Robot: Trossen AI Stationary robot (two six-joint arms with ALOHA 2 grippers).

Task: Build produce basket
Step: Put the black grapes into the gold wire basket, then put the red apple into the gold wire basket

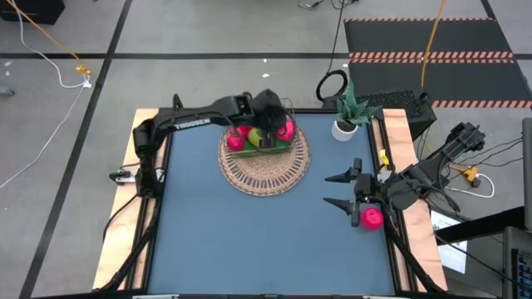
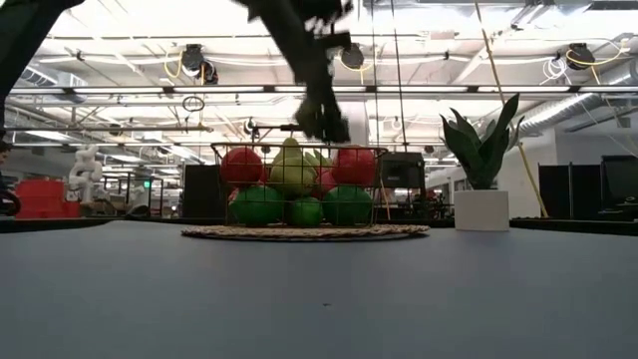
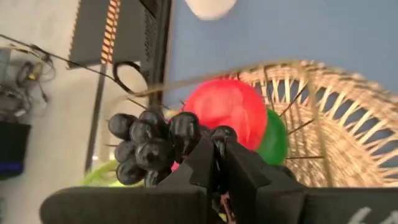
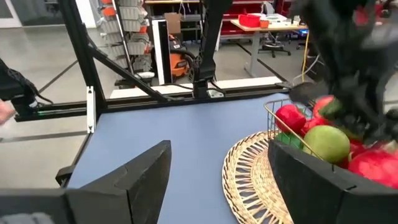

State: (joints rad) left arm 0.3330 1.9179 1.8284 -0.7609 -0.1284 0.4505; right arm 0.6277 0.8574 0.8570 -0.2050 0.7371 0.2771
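One bunch of dark grapes (image 1: 268, 116) is what the coming move turns on. In the high view the left gripper (image 1: 268, 131) hangs over the wire basket (image 1: 259, 148), which sits on the round wicker mat (image 1: 264, 170) at the far middle of the bench (image 1: 249, 241). The grapes lie straight above the fruit already inside. The right gripper (image 1: 339, 189) waits near the bench's right edge, jaws spread, with a round red fruit (image 1: 371, 218) just beside it; the left arm is plainly the nearer to the basket.

From the low view, the left arm comes down from above to just over the basket's rim, where red apples (image 2: 242, 166), a pear (image 2: 291, 170) and green limes (image 2: 257, 205) are piled.

In the left wrist view, the jaws are pinched together on the grape bunch (image 3: 149, 146), which bulges beyond the fingertips toward a red apple (image 3: 227, 121) and the basket wire below it.

The right wrist view shows that arm's fingers (image 4: 140, 174) wide apart, the basket well off to one side. By my judgement, what remains is a short drop and release.
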